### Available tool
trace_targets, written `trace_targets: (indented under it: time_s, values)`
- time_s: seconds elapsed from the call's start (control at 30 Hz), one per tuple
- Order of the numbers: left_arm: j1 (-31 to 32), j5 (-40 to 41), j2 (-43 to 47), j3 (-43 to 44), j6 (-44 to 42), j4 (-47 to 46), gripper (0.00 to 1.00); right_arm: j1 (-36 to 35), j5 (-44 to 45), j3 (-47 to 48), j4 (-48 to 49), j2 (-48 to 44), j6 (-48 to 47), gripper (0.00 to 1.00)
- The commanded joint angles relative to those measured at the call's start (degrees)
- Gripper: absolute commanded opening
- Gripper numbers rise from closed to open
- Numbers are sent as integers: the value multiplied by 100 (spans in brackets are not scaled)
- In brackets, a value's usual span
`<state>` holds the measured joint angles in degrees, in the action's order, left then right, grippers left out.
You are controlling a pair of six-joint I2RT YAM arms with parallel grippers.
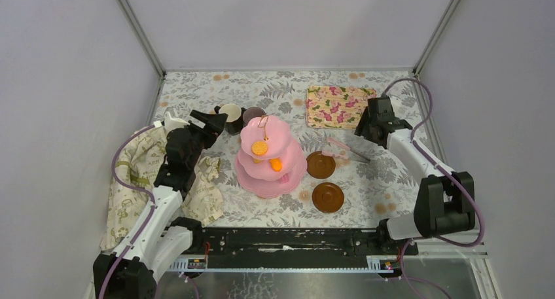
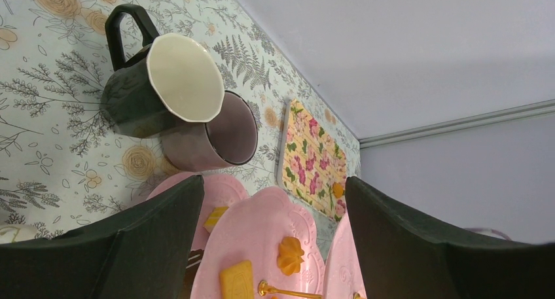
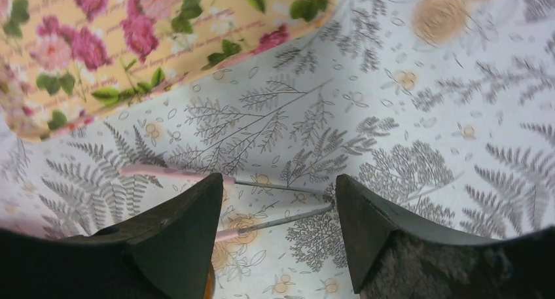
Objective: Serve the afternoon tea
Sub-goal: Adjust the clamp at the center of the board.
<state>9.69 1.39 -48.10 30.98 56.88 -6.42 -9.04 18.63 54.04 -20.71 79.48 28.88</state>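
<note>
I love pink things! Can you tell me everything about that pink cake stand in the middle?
The pink cake stand stands upright mid-table on the leafy tablecloth. Three round scalloped plates, biggest at the bottom, look like glossy china or plastic, with a gold loop handle on top. Orange sweets lie on the tiers. Nothing is holding it. A brown saucer sits close on its right; whether they touch is unclear.

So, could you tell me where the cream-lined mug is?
In the top view the cream-lined mug stands back left of centre, beside the other dark mug, behind the pink cake stand, just ahead of the left tool.
</note>
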Motion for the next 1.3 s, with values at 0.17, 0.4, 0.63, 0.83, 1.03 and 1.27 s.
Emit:
trace_targets:
  time_s: [0.17,0.4,0.63,0.83,1.03,1.27]
  values:
    - [-33,-138,-18,65,-10,-244,86,-116,-1125,577,107,826,-1890,68]
    - [-27,-96,-24,4,-2,-295,86,-295,-1281,577,122,1192,-2114,64]
    - [-32,-131,-114,-28,22,-344,86,-411,-1288,559,144,1422,-2265,64]
    - [-30,-88,-85,-56,7,-318,86,-406,-1199,624,186,1695,-2315,64]
    - [-25,-98,-99,-57,7,-324,86,-411,-1210,738,226,1943,-2365,63]
    - [-30,-65,-56,-57,-19,-270,86,-409,-1368,833,120,2192,-2323,47]
